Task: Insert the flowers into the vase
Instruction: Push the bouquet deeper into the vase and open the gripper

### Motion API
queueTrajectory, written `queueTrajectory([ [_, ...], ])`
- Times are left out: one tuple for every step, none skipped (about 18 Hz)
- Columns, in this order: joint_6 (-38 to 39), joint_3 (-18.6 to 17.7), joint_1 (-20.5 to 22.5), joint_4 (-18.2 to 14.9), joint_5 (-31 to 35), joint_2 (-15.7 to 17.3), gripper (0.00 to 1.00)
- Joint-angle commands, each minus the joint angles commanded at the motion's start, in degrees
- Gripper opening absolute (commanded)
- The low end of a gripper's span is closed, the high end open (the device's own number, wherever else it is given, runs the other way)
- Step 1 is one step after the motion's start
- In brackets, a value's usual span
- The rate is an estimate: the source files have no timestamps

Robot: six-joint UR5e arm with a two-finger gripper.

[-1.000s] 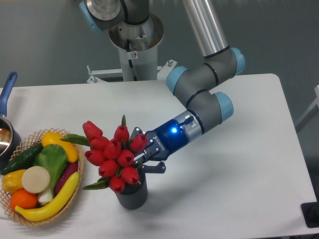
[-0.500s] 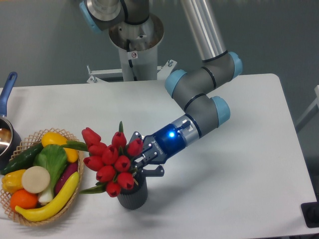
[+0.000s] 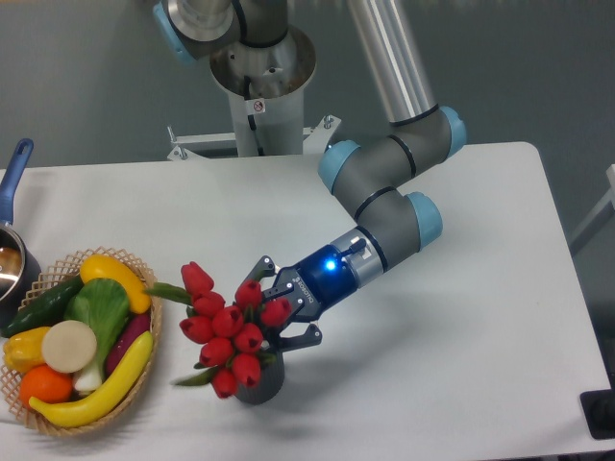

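The flowers, a bunch of red tulips with green leaves, lean to the left over the vase, and their stems go down towards its mouth. The vase is a small dark grey ribbed cylinder standing upright near the table's front edge, mostly hidden by the blooms. My gripper reaches in from the right just above the vase and is shut on the bunch at its stems. The blooms hide the stems themselves.
A wicker basket of toy vegetables and fruit sits at the front left, close to the flowers. A blue-handled pot stands at the left edge. The robot base is at the back of the white table.
My gripper has moved down with the flowers. The bunch sits lower over the vase and has shifted a little to the right.
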State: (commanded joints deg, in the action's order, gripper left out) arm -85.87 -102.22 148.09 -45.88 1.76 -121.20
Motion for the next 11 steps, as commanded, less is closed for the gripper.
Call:
queueTrajectory([
  [-0.2,-0.1,0.1,0.0,0.0,0.0,0.72],
  [-1.0,-0.2,0.2,0.0,0.0,0.1,0.93],
  [-1.8,-0.2,0.3,0.0,0.1,0.1,1.00],
  [-2.1,-0.2,0.4,0.0,0.1,0.1,1.00],
  [-2.1,-0.3,0.4,0.0,0.2,0.2,1.00],
  [-2.1,-0.3,0.5,0.0,1.0,0.3,1.00],
  [-2.1,-0.6,0.6,0.0,2.7,0.6,1.00],
  [-2.0,-0.7,0.6,0.0,4.7,0.7,1.00],
  [-2.0,-0.7,0.6,0.0,5.7,1.1,1.00],
  [-2.0,-0.7,0.6,0.0,6.1,1.4,1.00],
  [-1.9,-0.7,0.6,0.0,6.5,1.6,1.00],
])
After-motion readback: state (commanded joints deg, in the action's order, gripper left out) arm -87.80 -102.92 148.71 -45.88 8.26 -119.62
